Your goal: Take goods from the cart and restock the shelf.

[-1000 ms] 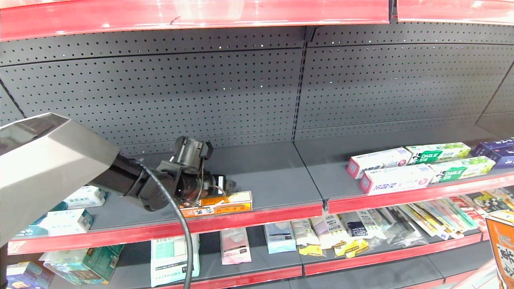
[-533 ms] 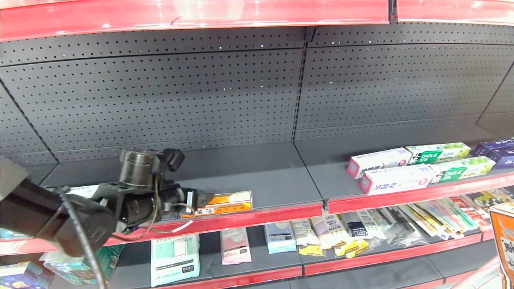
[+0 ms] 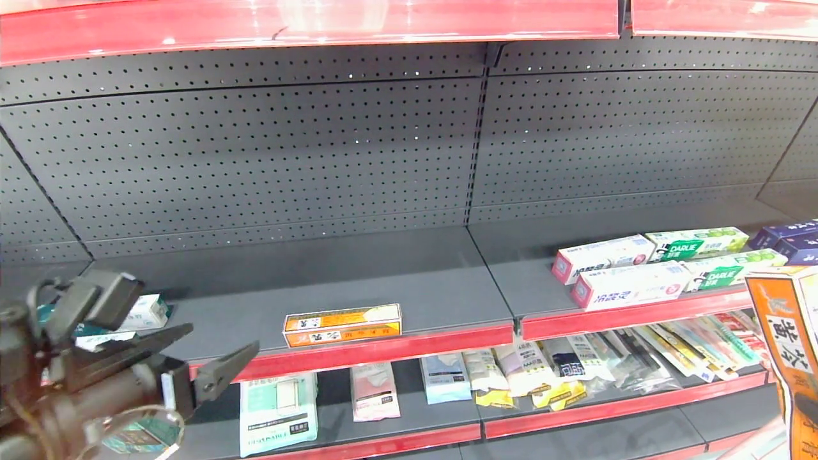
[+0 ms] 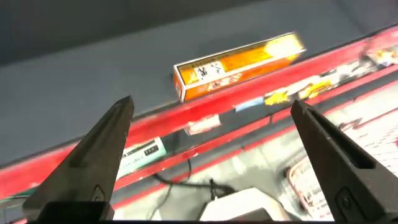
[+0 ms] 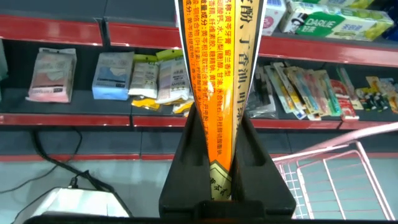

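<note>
While right pincer clamps orange carton, left pincer gapes, seemingly clear of shelved box.

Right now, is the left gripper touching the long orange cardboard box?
Apart: head view shows the open left gripper well clear of the long orange cardboard box.

Left gripper: fingers spread, empty, in front of the shelf at its left end. Orange box: flat along the shelf's front edge. Toothpaste boxes: right section, front edge. Second orange box: upright, before the right end.
</note>
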`<state>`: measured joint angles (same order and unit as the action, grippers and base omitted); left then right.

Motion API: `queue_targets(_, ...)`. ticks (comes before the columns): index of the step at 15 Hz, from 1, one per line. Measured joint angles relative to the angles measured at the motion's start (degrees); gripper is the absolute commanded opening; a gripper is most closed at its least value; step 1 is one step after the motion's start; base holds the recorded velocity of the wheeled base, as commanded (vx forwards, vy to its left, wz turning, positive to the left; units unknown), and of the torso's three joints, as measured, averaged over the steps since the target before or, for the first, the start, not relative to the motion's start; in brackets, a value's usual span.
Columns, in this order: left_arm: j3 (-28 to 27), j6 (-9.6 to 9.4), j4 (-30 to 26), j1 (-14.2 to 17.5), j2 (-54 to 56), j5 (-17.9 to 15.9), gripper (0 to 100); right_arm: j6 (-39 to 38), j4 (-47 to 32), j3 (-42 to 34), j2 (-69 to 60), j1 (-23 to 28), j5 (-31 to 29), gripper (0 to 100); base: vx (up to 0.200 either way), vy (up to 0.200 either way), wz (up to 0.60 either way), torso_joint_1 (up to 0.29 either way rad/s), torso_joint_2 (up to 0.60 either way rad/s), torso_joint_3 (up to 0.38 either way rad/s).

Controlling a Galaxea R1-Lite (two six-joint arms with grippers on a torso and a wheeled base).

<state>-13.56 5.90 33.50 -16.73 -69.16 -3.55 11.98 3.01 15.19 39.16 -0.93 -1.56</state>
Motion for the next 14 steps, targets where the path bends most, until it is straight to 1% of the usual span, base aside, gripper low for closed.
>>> queue_targets(1, 1.18, -0.4, -3.62, 0.02, 6.92, -0.28, 100, 0.17, 0.05, 1.43, 2.11, -0.01, 0.69, 0, 0.0, 0.0, 0.0, 0.0, 0.0, 0.0)
queue_targets(2, 1.77, -1.0, -8.66, 0.02, 14.14, -0.59, 100, 0.66, 0.07, 2.83, 4.04, -0.06, 1.1, 0, 0.0, 0.0, 0.0, 0.0, 0.0, 0.0)
queue_targets(3, 1.77, -1.61, -15.47, 0.0, 21.5, -0.9, 100, 1.54, 0.05, 4.1, 5.77, -0.06, 1.27, 0, 0.0, 0.0, 0.0, 0.0, 0.0, 0.0)
queue_targets(4, 0.85, -2.21, -23.93, -0.06, 28.26, -1.18, 100, 2.74, 0.07, 5.23, 7.2, -0.12, 1.4, 0, 0.0, 0.0, 0.0, 0.0, 0.0, 0.0)
queue_targets(5, -0.61, -2.84, -33.6, -0.13, 35.93, -1.38, 100, 3.86, 0.11, 6.11, 8.63, -0.44, 1.74, 0, 0.0, 0.0, 0.6, -0.002, 0.0, -0.002)
queue_targets(6, -2.07, -3.3, -41.11, -0.22, 42.51, -1.51, 100, 4.02, 0.13, 6.55, 9.63, -0.89, 2.11, 0, 0.0, 0.0, 0.6, -0.002, 0.01, 0.002)
queue_targets(7, -3.36, -3.77, -46.98, -0.28, 48.82, -1.57, 100, 4.07, 0.18, 6.94, 10.51, -1.44, 2.38, 0, 0.0, 0.0, 0.6, -0.012, 0.0, 0.002)
queue_targets(8, -4.16, -4.38, -50.49, -0.33, 53.75, -1.57, 100, 4.08, 0.16, 7.18, 11.28, -1.82, 2.49, 0, 0.0, 0.0, 0.6, -0.007, 0.0, 0.007)
queue_targets(9, -4.52, -5.22, -52.65, -0.3, 57.56, -1.43, 100, 4.08, 0.22, 7.5, 11.97, -2.07, 2.57, 0, 0.0, 0.0, 0.6, 0.007, 0.0, 0.002)
queue_targets(12, -3.45, -6.79, -52.85, -0.33, 63.98, -1.02, 100, 4.16, 0.24, 9.19, 14.48, -2.27, 2.68, 0, 0.0, 0.0, 0.6, 0.004, 0.0, 0.001)
queue_targets(14, -2.06, -7.31, -52.85, -0.33, 66.29, -0.94, 100, 4.18, 0.29, 10.54, 16.13, -2.84, 2.67, 0, 0.0, 0.0, 0.6, 0.007, 0.0, 0.0)
